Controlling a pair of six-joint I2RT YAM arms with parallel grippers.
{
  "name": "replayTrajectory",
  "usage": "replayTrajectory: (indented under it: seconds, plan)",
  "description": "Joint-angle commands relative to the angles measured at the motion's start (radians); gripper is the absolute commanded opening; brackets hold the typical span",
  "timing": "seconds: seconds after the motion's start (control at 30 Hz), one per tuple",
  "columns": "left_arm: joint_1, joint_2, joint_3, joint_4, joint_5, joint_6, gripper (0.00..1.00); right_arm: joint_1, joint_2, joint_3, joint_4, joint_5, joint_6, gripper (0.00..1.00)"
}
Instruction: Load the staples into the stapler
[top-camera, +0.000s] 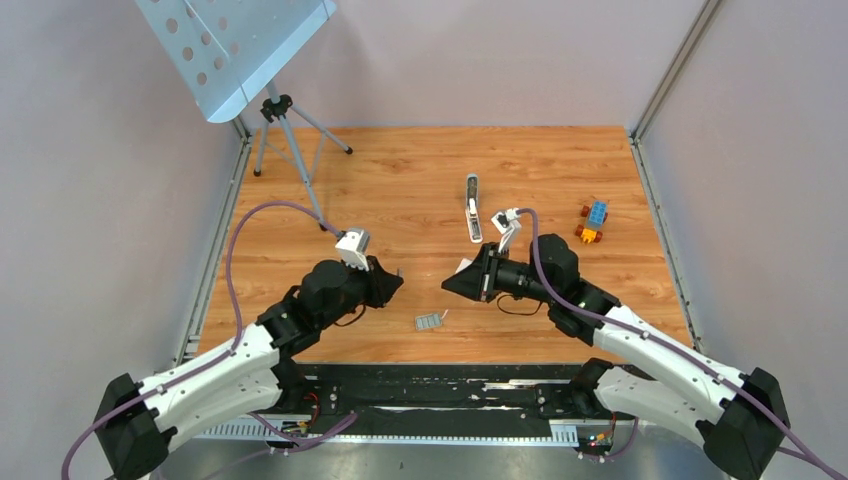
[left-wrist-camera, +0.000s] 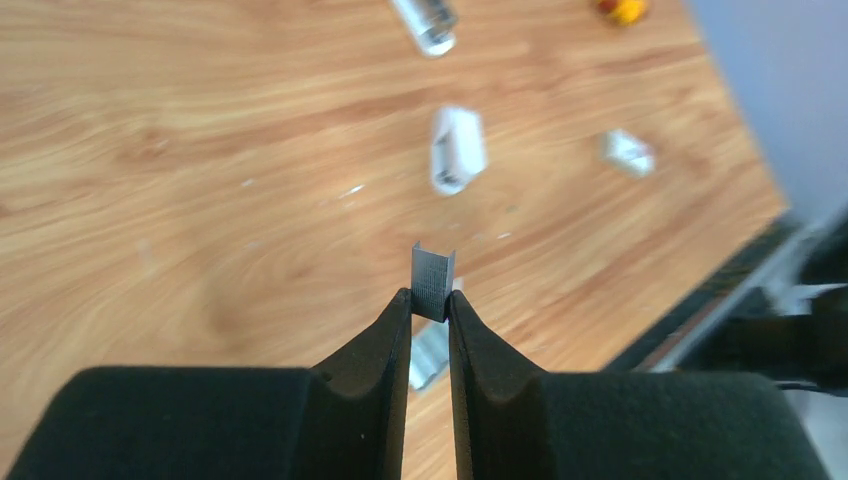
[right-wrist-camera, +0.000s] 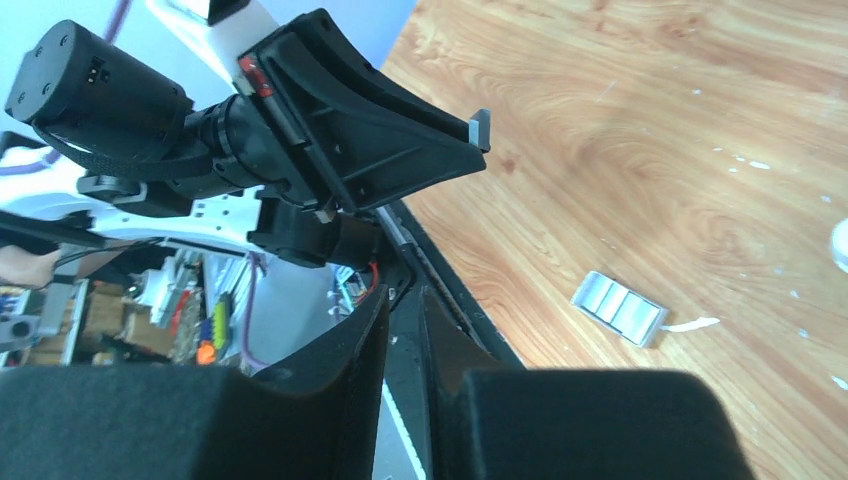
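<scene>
Clamps the left gripper (left-wrist-camera: 430, 297) tight onto a short staple strip (left-wrist-camera: 433, 272), pinching its lower end so that the ribbed, channel-shaped upper end stands clear above the fingertips. Holds that strip in the air over the wooden table (top-camera: 400, 170), touching nothing else.

Leaves the right gripper (right-wrist-camera: 403, 295) parted by only a narrow slit, with nothing between the fingers and nothing touched. Points the two grippers tip to tip in the top view, a gap between them.

Finds the stapler (top-camera: 473, 208) lying opened out lengthwise on the table beyond the right gripper, apart from both grippers. Finds a second staple block (right-wrist-camera: 618, 308) flat on the wood near the front edge, below the gap between the grippers, a thin pale sliver just beside it.

Offers one small red tag on the left gripper's body in the right wrist view, too small to read.

Blurs the far things in the left wrist view: the stapler cut off at the top edge, the small white box (left-wrist-camera: 457, 148), and a pale scrap to its right, too soft to name. Hides most of that box behind the right gripper in the top view. Crops the perforated metal stand (top-camera: 235, 40) at the top edge. Shows the toy bricks (top-camera: 593, 222) well to the right.
</scene>
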Motion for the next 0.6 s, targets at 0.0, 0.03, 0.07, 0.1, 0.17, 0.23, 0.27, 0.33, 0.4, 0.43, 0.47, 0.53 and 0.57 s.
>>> replayTrajectory:
  seconds: [0.0,0.03,0.07,0.1,0.17,0.23,0.27,0.33,0.4,0.43,0.47,0.53,0.57]
  plan:
    - [0.004,0.108,0.072,-0.278,-0.173,0.113,0.20,-0.010,-0.041,0.046,-0.152,0.090,-0.079,0.20]
    - [0.004,0.141,0.089,-0.300,-0.190,0.121,0.20,-0.010,-0.048,0.048,-0.168,0.101,-0.085,0.20]
    - [0.004,0.172,0.104,-0.315,-0.204,0.126,0.20,-0.010,-0.055,0.047,-0.181,0.114,-0.091,0.21]
    - [0.004,0.207,0.117,-0.331,-0.217,0.131,0.20,-0.010,-0.062,0.046,-0.187,0.125,-0.095,0.21]
    - [0.004,0.282,0.148,-0.362,-0.262,0.132,0.19,-0.010,-0.076,0.040,-0.187,0.143,-0.102,0.21]
    - [0.004,0.364,0.176,-0.393,-0.299,0.132,0.18,-0.010,-0.091,0.038,-0.224,0.160,-0.111,0.21]
    - [0.004,0.406,0.191,-0.405,-0.313,0.132,0.18,-0.011,-0.100,0.037,-0.232,0.168,-0.115,0.21]
    - [0.003,0.480,0.220,-0.426,-0.326,0.133,0.18,-0.011,-0.114,0.040,-0.250,0.185,-0.126,0.21]
    - [0.003,0.548,0.243,-0.436,-0.328,0.132,0.17,-0.011,-0.131,0.041,-0.266,0.199,-0.134,0.21]
    - [0.002,0.573,0.255,-0.439,-0.328,0.130,0.17,-0.011,-0.136,0.041,-0.272,0.205,-0.137,0.21]
    - [0.002,0.594,0.263,-0.442,-0.329,0.129,0.17,-0.013,-0.141,0.041,-0.275,0.209,-0.140,0.21]
    - [0.002,0.627,0.274,-0.446,-0.333,0.129,0.17,-0.015,-0.145,0.039,-0.281,0.217,-0.142,0.21]
    - [0.002,0.641,0.277,-0.447,-0.335,0.130,0.17,-0.015,-0.146,0.039,-0.283,0.218,-0.144,0.21]
